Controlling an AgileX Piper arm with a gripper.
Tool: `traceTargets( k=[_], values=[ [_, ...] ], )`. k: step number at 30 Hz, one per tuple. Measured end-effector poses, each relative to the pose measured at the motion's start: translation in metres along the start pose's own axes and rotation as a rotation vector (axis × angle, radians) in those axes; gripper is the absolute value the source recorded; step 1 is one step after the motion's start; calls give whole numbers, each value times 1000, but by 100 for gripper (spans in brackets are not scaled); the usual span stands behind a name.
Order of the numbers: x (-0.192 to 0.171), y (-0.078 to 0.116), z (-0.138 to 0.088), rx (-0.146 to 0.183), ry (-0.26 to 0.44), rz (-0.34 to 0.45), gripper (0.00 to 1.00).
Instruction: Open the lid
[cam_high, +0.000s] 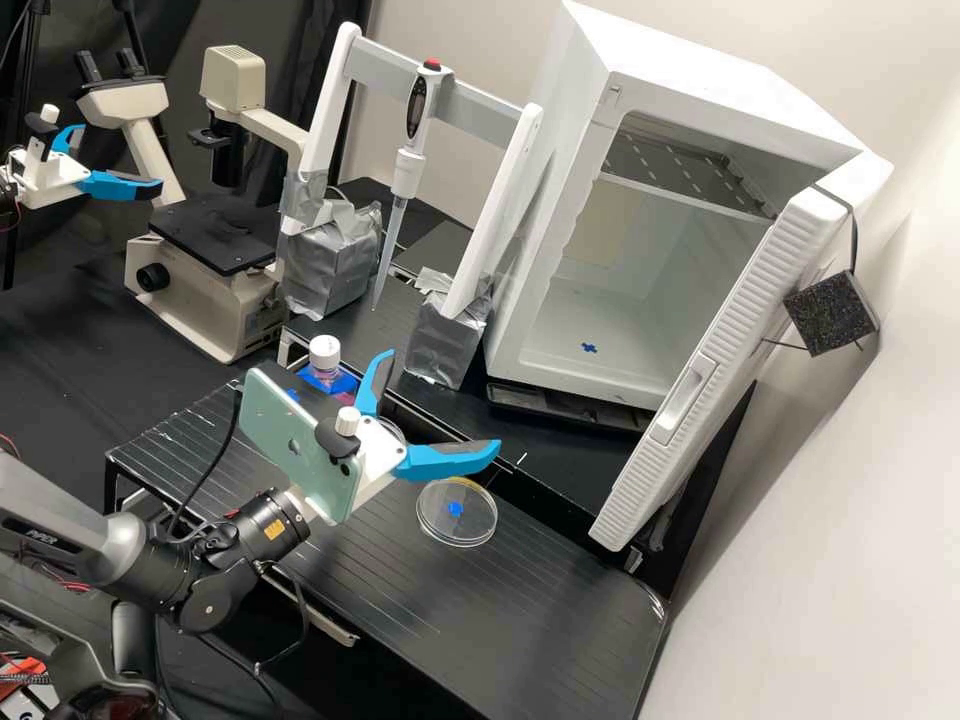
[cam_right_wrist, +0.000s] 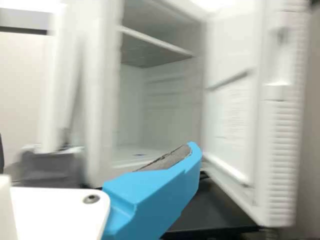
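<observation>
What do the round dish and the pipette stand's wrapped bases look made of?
The round dish looks like clear, glossy plastic or glass: the bench shows through. The stand's wrapped bases seem covered in dull silvery tape, by the creases; their core is hidden.

The pincer (cam_high: 442, 402) is white, its fingers (cam_high: 447, 461) bright blue

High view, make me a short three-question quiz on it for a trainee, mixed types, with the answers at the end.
1. True or false: the gripper is open.
2. Where does the round clear dish lie?
A) inside the white cabinet
B) on the black platform
C) on the microscope
3. Fill in the blank: the hanging pipette points ____ (up or down).

Key: 1 true; 2 B; 3 down.
</observation>
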Motion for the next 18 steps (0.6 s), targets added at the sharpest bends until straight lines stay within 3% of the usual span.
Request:
traceTargets(
  k=[3,7,9,11,18],
  values=[
    [0,-4,-7,-3,50,-32,100],
    [5,-17,-25,-53,87,13,100],
    [5,-24,-31,5,71,29,100],
    [5,-32,-36,60,91,-5,100],
    [6,-49,-39,100,106,-106,100]
  ],
)
